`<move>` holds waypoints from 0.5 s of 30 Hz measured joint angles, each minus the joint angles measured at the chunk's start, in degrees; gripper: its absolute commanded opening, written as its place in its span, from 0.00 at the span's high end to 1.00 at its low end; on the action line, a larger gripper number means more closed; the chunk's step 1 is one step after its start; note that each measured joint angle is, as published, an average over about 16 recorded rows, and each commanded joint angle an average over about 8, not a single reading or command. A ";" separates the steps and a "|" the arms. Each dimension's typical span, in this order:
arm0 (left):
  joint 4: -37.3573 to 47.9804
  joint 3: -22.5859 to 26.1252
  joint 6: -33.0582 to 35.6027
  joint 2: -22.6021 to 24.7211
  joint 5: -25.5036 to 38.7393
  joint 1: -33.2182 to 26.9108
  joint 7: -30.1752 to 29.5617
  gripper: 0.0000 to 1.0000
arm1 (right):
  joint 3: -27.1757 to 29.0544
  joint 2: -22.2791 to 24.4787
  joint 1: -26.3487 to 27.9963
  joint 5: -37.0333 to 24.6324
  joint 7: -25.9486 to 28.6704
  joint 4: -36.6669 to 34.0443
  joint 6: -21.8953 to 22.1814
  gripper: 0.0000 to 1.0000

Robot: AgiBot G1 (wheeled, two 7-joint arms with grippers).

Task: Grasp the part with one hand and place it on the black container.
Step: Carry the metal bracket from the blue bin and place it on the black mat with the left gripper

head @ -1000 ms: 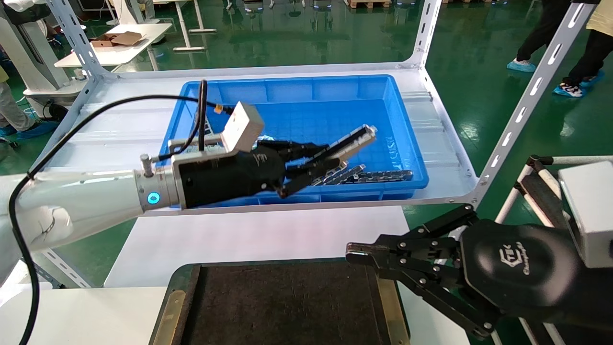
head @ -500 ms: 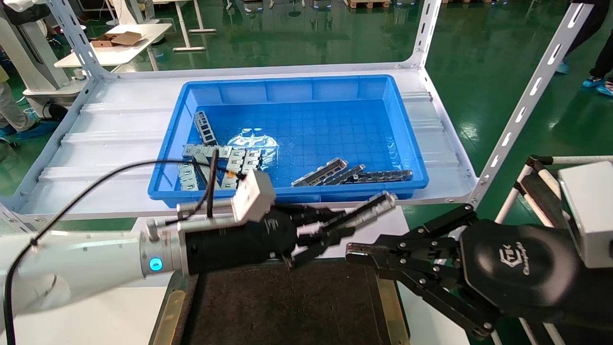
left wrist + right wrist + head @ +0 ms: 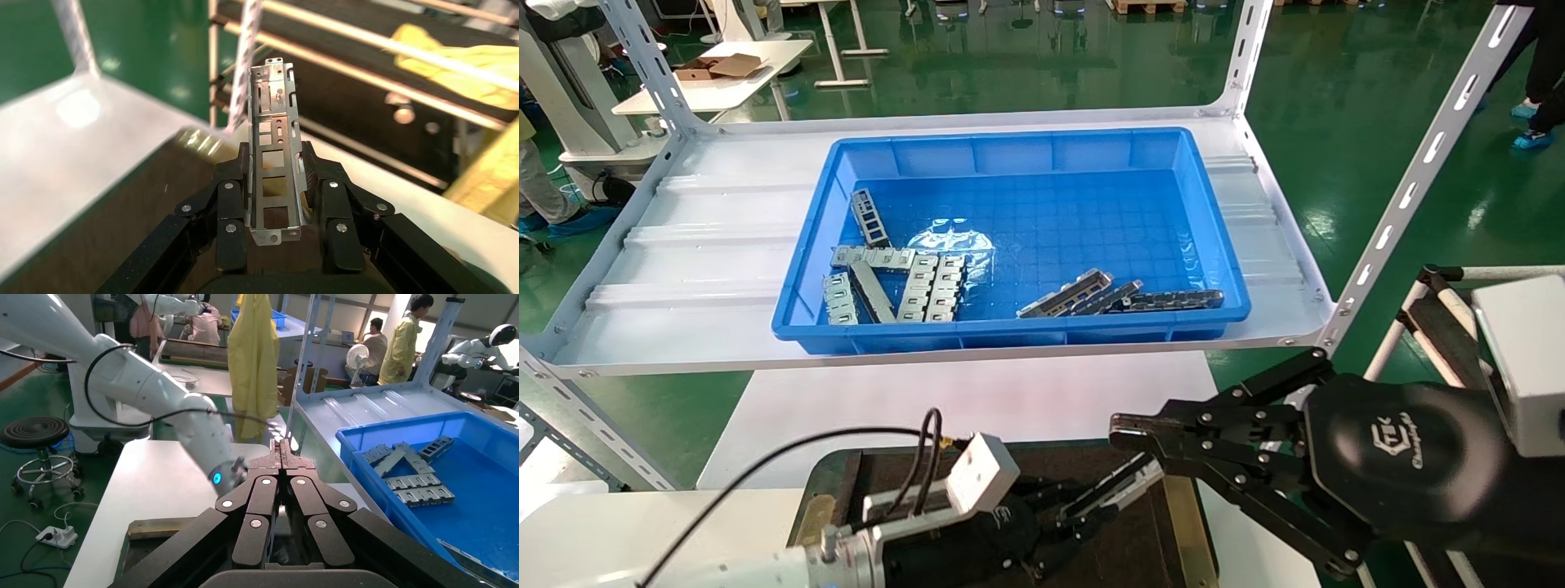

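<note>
Silver-grey slotted metal channel part (image 3: 273,153) pinched between black left gripper (image 3: 275,184) jaws, tip projecting beyond them. Below: dark matte brass-rimmed tray (image 3: 1148,539). Black right gripper (image 3: 280,454) jaws pressed together, beside.

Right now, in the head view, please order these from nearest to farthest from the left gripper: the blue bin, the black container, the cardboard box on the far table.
1. The black container: directly under the left gripper, which holds the part over it.
2. The blue bin: ahead, on the shelf.
3. The cardboard box: far back on the left, on a white table.
</note>
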 measured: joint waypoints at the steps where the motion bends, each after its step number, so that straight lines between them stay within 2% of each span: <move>1: -0.25 0.13 -1.66 0.29 -0.03 0.81 -0.40 1.00 | 0.00 0.00 0.00 0.00 0.00 0.00 0.00 1.00; 15: -0.58 2.44 -24.16 6.84 -1.78 7.07 -8.02 1.00 | -0.02 0.01 0.00 0.01 -0.01 0.00 0.01 1.00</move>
